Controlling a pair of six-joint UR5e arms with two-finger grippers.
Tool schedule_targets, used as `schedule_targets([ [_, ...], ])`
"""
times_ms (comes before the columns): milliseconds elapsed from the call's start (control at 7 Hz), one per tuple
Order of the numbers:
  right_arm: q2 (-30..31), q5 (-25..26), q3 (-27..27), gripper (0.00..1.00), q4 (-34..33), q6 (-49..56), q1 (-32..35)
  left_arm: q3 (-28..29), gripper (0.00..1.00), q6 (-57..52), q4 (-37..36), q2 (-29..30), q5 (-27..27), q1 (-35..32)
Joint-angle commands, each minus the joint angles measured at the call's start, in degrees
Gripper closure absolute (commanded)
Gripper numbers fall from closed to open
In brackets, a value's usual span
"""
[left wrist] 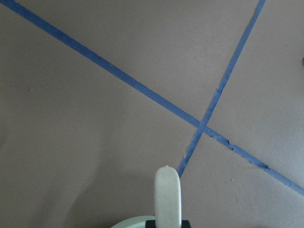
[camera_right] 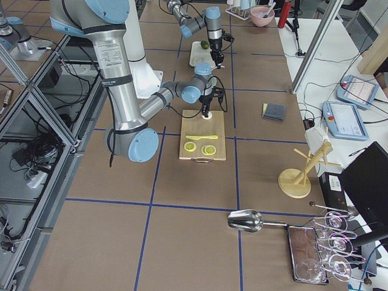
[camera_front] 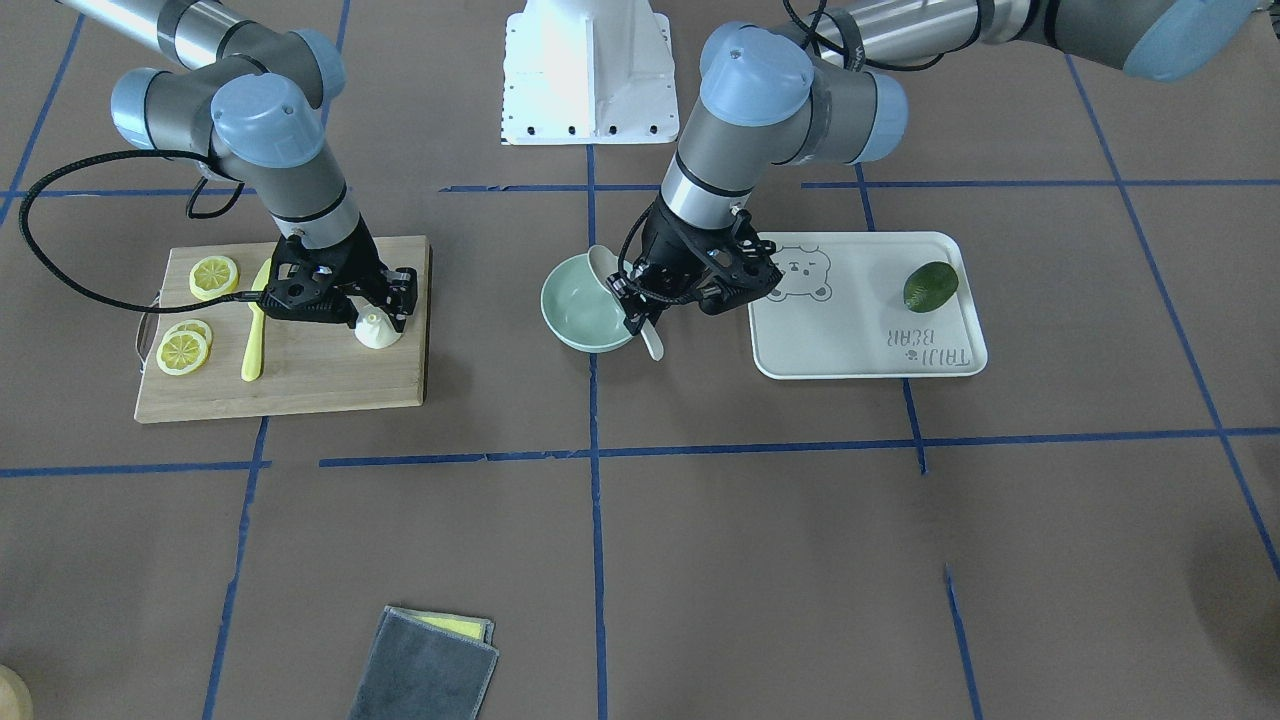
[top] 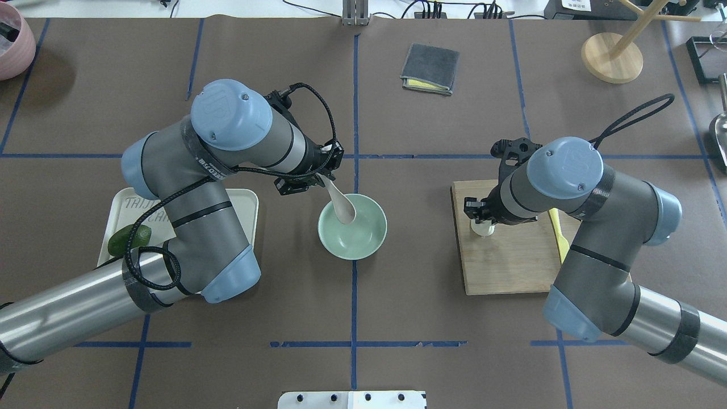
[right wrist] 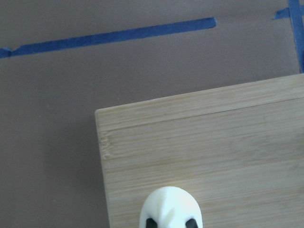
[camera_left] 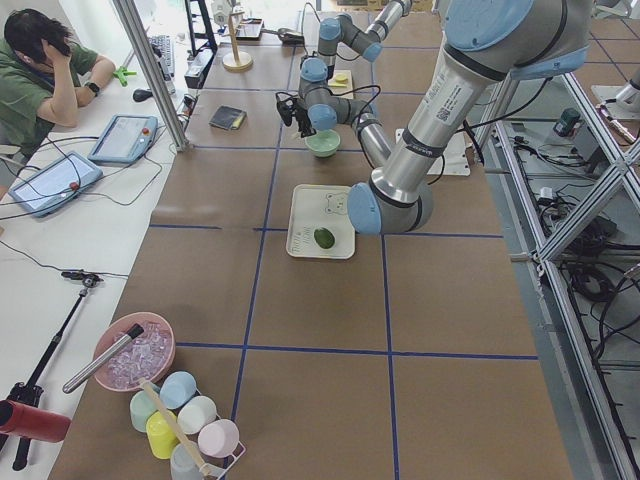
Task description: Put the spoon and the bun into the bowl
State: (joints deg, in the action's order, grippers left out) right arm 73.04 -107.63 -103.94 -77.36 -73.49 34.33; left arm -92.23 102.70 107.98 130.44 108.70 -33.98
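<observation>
Spoon [top: 342, 205] is pinched by its handle in the left gripper [top: 318, 177], with the scoop angled down above the bowl [top: 363, 245], evidently so that release leaves it there. Right gripper [camera_front: 381, 314] fingers are closing on both sides of the bun [camera_front: 379, 335], which sits on the board [camera_front: 300, 380], ready for lifting.

This is a robotics lab. Two silver robot arms with pale blue joint caps [top: 227, 113] rise from a white bolted metal base plate [camera_front: 588, 75] at a long table covered in brown paper [camera_left: 200, 300], which is marked off into squares with blue tape lines [camera_front: 760, 447]. Silver metal frame posts [camera_left: 150, 70] stand along the table's edge, and loose black cables [camera_left: 590, 280] lie on the floor beside it. At a white side desk [camera_left: 30, 260] a person in a green shirt [camera_left: 40, 85] sits by two grey touchscreen tablets [camera_left: 125, 137] — an operator's station.
</observation>
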Motion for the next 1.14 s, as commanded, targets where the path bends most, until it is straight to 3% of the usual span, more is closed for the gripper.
schedule_targets([
  [0, 0.0, -0.3, -1.9, 1.0, -0.2, 0.1, 0.6, 2.6, 1.0, 2.8, 3.3, 0.8, -0.1, 0.8],
  [429, -0.4, -4.6, -3.0, 1.0, -0.2, 0.2, 5.0, 4.1, 1.0, 3.7, 3.5, 2.1, -3.0, 2.6],
  [571, -0.5, -4.6, -2.9, 1.0, -0.2, 0.2, 5.0, 4.1, 0.93, 3.0, 3.5, 1.7, -3.1, 2.6],
  [714, -0.7, -4.5, -2.9, 1.0, -0.2, 0.2, 5.0, 3.8, 0.03, -0.4, 3.3, 1.7, -3.1, 2.6],
  [1000, -1.2, -4.3, -4.5, 1.0, -0.2, 0.2, 5.2, 0.9, 0.0, -2.6, 2.0, 0.6, -3.0, 2.4],
])
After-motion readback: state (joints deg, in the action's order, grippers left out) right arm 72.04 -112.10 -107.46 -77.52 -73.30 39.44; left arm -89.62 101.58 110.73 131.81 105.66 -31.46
